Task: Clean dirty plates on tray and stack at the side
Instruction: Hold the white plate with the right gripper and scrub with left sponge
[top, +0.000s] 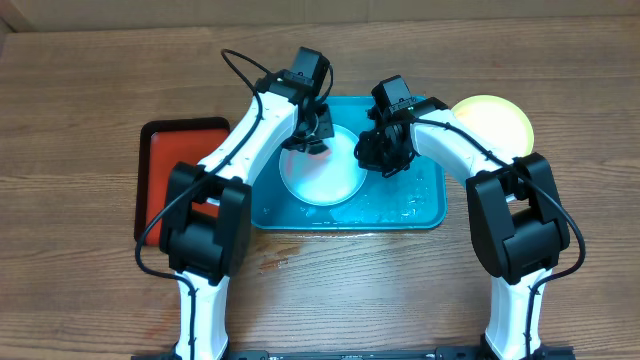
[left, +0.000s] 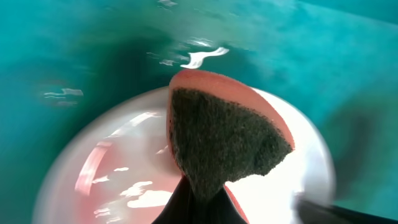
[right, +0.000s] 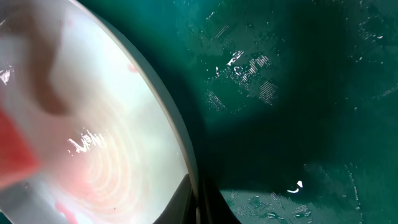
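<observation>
A pale mint-white plate (top: 320, 182) lies in the teal tray (top: 420, 205), left of its middle. My left gripper (top: 312, 140) is shut on a red sponge with a dark scouring face (left: 217, 137) and presses it on the plate (left: 118, 168), which shows reddish smears. My right gripper (top: 372, 152) is shut on the plate's right rim; in the right wrist view its jaws (right: 198, 200) pinch the rim of the plate (right: 106, 124). A yellow-green plate (top: 492, 120) sits on the table right of the tray. I cannot tell whether another plate lies under it.
A red tray with a black rim (top: 175, 165) lies on the table left of the teal tray. The teal tray's floor is wet, with water drops (right: 249, 68) beside the plate. The wooden table (top: 90, 90) extends around both trays.
</observation>
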